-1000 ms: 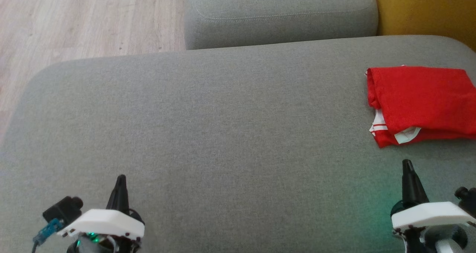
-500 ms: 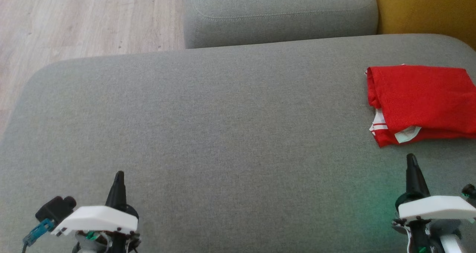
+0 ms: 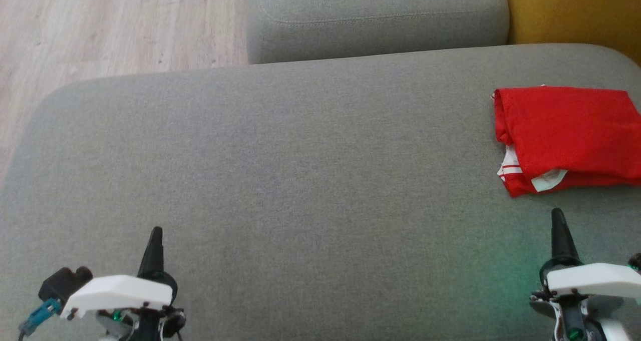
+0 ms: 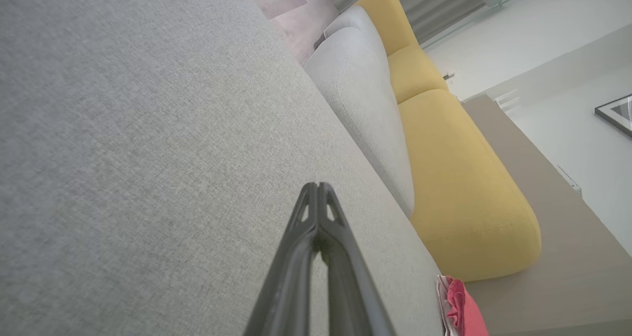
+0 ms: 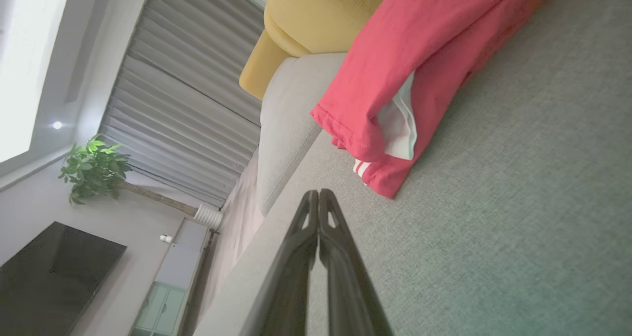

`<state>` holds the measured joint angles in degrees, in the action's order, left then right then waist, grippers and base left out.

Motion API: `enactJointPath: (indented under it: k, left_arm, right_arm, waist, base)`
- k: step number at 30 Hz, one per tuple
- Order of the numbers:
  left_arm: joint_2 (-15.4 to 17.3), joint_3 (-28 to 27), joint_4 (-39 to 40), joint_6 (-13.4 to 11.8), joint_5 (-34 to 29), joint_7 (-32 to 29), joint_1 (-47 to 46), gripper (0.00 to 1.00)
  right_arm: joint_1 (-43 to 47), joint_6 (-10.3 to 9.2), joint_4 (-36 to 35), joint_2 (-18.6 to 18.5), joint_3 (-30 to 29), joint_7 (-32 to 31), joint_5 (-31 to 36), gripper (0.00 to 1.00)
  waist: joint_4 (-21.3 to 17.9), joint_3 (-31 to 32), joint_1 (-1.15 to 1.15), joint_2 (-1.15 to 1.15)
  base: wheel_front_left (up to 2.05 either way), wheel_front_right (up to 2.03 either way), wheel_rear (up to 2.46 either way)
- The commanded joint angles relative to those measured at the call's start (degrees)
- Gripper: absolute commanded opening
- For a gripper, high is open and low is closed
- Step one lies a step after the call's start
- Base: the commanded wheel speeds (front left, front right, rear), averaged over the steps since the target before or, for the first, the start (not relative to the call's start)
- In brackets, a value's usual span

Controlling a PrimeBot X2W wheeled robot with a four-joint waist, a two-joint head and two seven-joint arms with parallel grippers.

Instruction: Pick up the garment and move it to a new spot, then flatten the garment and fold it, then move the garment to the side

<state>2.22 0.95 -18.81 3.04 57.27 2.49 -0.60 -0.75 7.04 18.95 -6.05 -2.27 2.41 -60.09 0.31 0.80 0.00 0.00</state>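
Near left: left fingers point(image 3: 152, 251) pressed tip to tip, empty, over the grey sofa seat point(image 3: 300, 155). Near right: right fingers point(image 3: 561, 236) likewise closed, holding nothing. Just beyond them, not touching: red garment point(image 3: 566, 135), folded, white trim at its near-left corner, on the seat's right side. Farther: second grey cushion point(image 3: 375, 20), yellow cushion point(image 3: 571, 10) far right, wood floor point(image 3: 100, 30) far left.

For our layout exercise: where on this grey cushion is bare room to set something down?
The grey cushion is bare from its left edge, past the left hand, across to the red garment. Crowded only at the right edge, where the garment lies just ahead of the right hand.
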Motion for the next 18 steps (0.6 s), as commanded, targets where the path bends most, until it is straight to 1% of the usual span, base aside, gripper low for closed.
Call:
enactJointPath:
  k: [1, 18]
  left_arm:
    - [0.44, -1.93, 2.16, 0.56, 1.71, -0.5, -3.72, 0.0]
    - [0.51, -3.76, 3.02, 1.85, 12.73, -3.31, -4.34, 0.0]
  right_arm:
    - [-3.39, 0.27, -2.32, -0.07, 0.14, -0.47, -1.71, 0.0]
    - [-4.07, 0.33, -3.18, 1.01, -1.32, -3.28, -11.78, 0.0]
  waist:
    - [-0.01, -0.03, 0.0, 0.0]
    - [-0.11, -0.34, 0.0, 0.0]
  base:
    - [0.0, 0.0, 0.0]
    - [0.0, 0.0, 0.0]
